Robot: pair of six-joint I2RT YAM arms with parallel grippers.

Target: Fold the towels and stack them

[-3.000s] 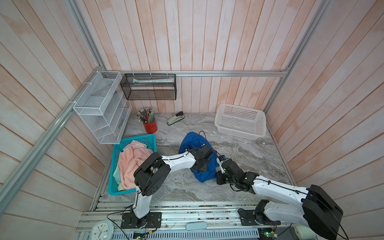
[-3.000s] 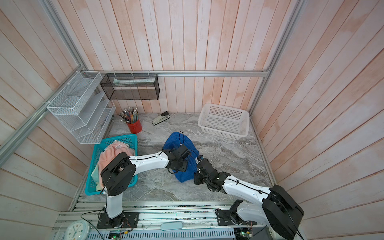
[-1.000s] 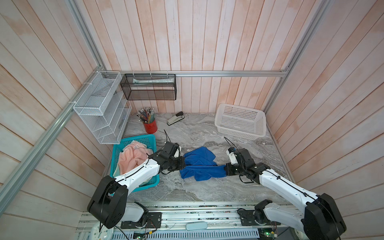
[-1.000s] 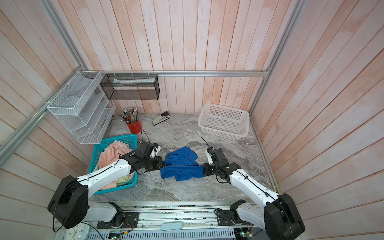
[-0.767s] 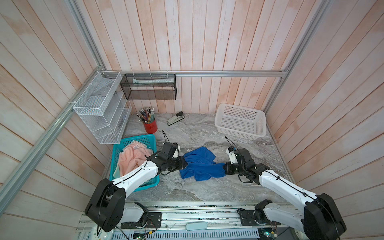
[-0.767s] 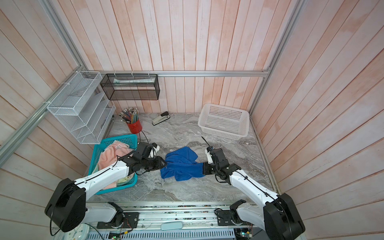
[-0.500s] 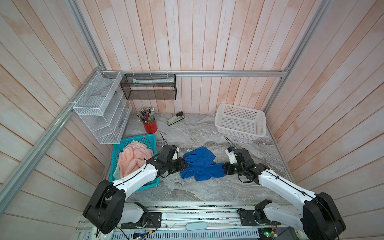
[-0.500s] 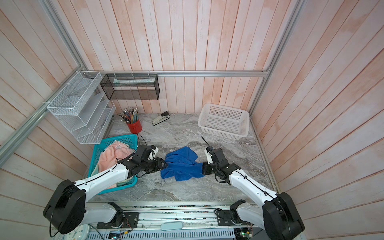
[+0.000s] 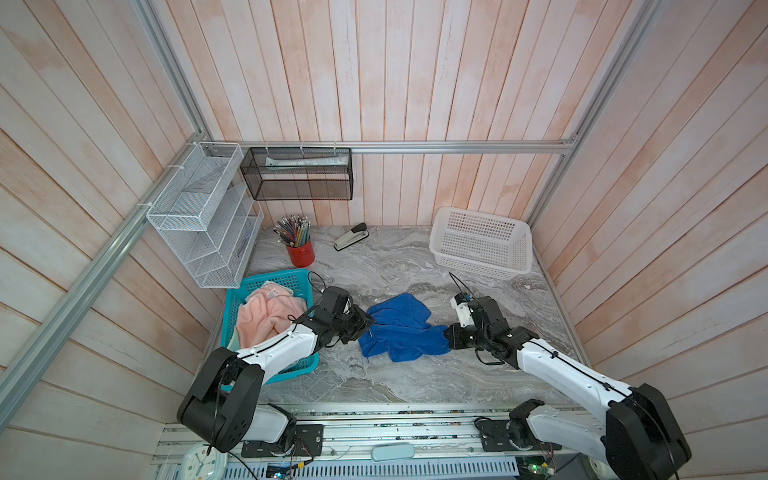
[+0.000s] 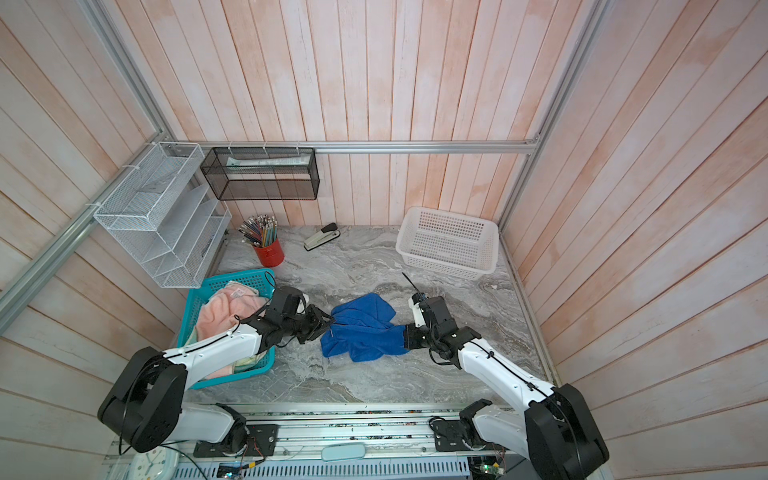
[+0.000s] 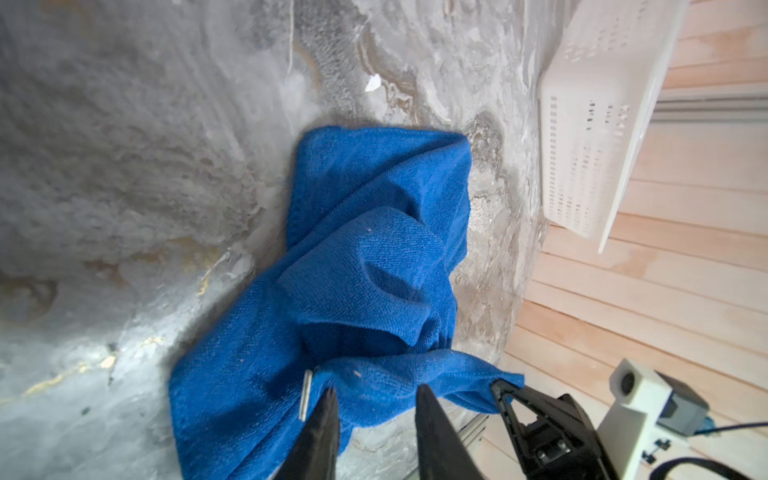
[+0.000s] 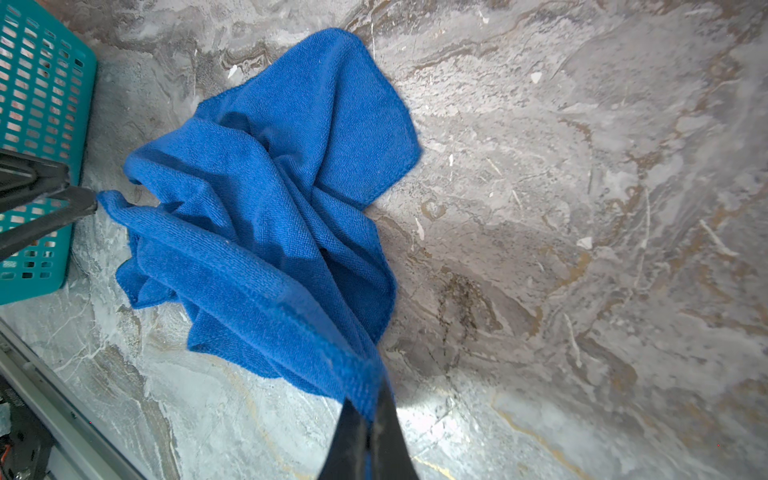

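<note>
Marble tabletop (image 9: 395, 257): right tool (image 12: 368, 409) pinches blue towel (image 9: 401, 328).

Both top views look steeply down from high over the front of the worktop (image 9: 395, 257), sharing nearly the whole scene. The wrist cameras sit low and close, facing each other across the blue towel (image 11: 365, 249) both show.

loose towel (image 9: 401, 328): centre of table (image 9: 374, 266)
towel bin (image 9: 286, 276): 9 o'clock
mesh basket (image 9: 478, 253): 2 o'clock
pencil cup (image 9: 300, 254): 11 o'clock
</note>
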